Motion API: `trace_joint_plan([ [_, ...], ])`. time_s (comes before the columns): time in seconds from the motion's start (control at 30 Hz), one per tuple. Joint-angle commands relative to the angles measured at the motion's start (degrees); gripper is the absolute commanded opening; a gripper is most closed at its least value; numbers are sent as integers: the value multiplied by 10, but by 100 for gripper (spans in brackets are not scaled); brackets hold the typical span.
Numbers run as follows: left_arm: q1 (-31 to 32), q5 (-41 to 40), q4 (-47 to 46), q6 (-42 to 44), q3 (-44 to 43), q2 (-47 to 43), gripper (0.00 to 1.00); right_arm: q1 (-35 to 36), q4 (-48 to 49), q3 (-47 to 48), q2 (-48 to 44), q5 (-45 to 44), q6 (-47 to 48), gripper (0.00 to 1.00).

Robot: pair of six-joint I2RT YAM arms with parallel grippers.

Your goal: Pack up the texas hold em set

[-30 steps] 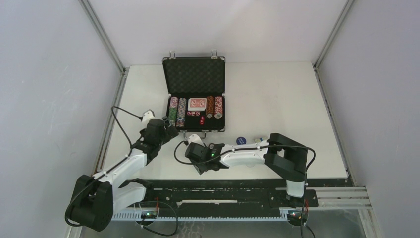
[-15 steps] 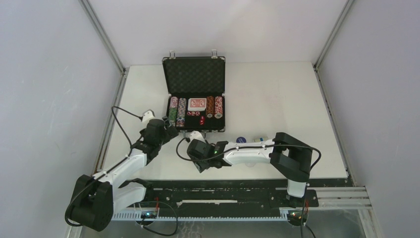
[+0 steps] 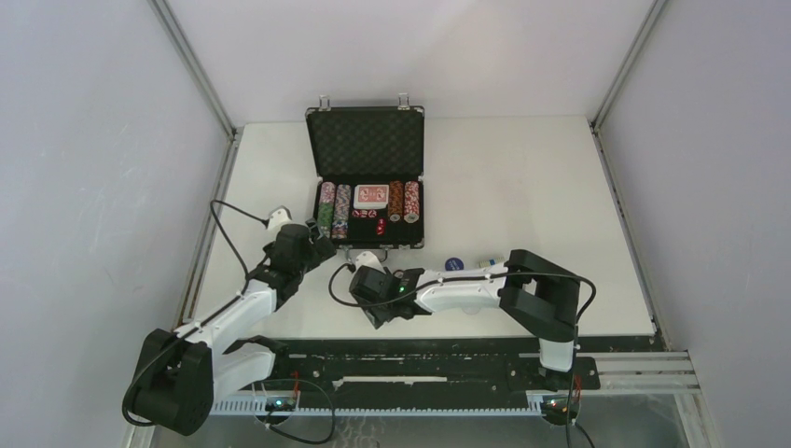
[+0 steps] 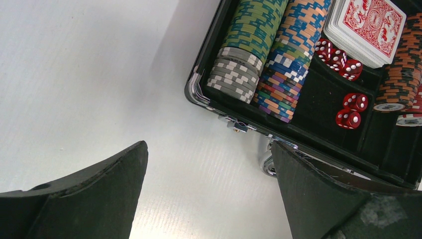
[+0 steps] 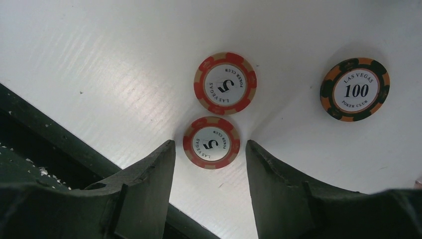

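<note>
Right arm has swung out slightly and come back, sitting low over the near side of the counter (image 3: 522, 177). The right end effector (image 5: 209, 144) now looks a touch wider: jaws apart, straddling 1 red 5 chip (image 5: 211, 142) that lies flat, not yet pinched. Close by lie a 2nd red 5 chip (image 5: 225, 83) and an orange-and-black 100 chip (image 5: 355, 89). The left end effector (image 4: 209, 149) hangs wide open and empty by the near left corner of the open case (image 3: 366, 145), which stands at the far middle with chip rows, red deck and dice inside. I'd judge a pickup is being lined up; at least 3 chips are loose.
</note>
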State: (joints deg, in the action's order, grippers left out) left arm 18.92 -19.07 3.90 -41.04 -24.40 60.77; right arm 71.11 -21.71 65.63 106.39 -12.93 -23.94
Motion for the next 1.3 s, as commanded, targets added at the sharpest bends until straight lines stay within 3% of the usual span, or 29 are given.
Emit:
trace_joint_plan([
  [0.0,-4,3,-21,4,-28,-5,99,8,6,19,12,-1,-7,62],
  [0.37,-4,3,-19,3,-27,-12,99,12,-13,23,5,-23,-8,46],
  [0.73,-4,4,-18,4,-26,-15,99,4,-7,27,-8,-10,-9,42],
  [0.9,-4,5,-18,4,-27,-15,99,-2,-8,32,-12,-10,-4,43],
  [1.03,-4,4,-18,4,-27,-14,99,-1,-11,38,-13,-10,1,57],
  [1.27,-4,6,-18,4,-27,-15,99,16,-21,62,-7,-15,6,59],
])
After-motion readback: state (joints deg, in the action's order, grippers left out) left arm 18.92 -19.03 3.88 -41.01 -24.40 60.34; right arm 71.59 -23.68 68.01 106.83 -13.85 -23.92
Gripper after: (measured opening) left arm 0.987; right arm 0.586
